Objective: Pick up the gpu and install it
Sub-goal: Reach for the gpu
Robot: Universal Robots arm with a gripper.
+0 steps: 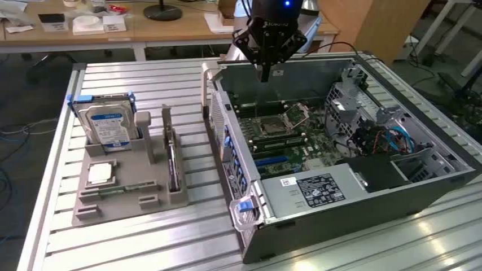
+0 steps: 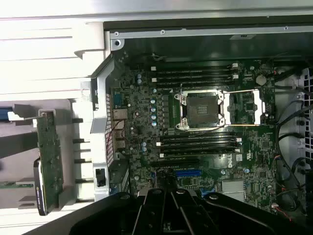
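**Operator:** What is on the exterior view's left?

**Helper:** You have a gray holder [image 1: 121, 210] sitting on the slatted metal surface [image 1: 150, 245]. At the back of the holder, a hard drive [image 1: 109, 127] with a blue and white label stands upright. Closer to the camera, a square processor chip [image 1: 100, 173] lies flat. A slim RAM stick [image 1: 123, 189] lies flat just in front of it.

**Operator:** And the gpu?

**Helper:** Your gpu [image 1: 172, 164] stands on its long edge in a slot on the holder's right side. It is just beside the open computer case [image 1: 339, 226]. In the wrist view you see the gpu [image 2: 49, 161] as a green board in the holder, outside the case wall.

**Operator:** Where is my claw?

**Helper:** Your claw [image 1: 265, 75] hangs over the back part of the open case, well apart from the gpu. Its fingers are pressed together and it has hold of nothing. In the wrist view your claw [image 2: 171, 198] is dark and sits over the motherboard [image 2: 146, 132].

**Operator:** What is inside the case?

**Helper:** You can see the motherboard [image 1: 290, 149] lying flat on the bottom. The processor socket [image 1: 275, 125] is in the middle with its metal frame swung open. On the exterior view's right are a power supply box [image 1: 316, 189] with a black and white label and some blue cables [image 1: 395, 138].
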